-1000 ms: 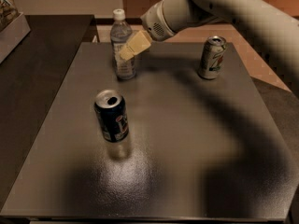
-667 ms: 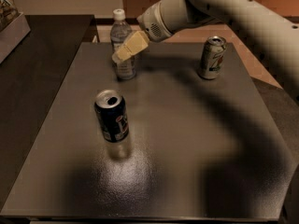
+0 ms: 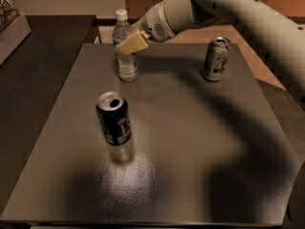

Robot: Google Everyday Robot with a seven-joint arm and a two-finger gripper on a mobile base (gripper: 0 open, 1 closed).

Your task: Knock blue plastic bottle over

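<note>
We see the gripper [image 3: 127, 45], open or closed we cannot tell, at the shoulder of the far-left blue plastic bottle [image 3: 127, 67], likely light, slippery and easiest toppled by pushing high.

Shiny table [image 3: 190, 142], clear plastic bottle [image 3: 127, 67] behind smooth claw [image 3: 126, 46]

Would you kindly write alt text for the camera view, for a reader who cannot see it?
The robot's gripper is at the upper part of an upright blue plastic bottle at the far side of a dark table. A dark blue can stands nearer the camera; a green-and-white can stands far right.
</note>
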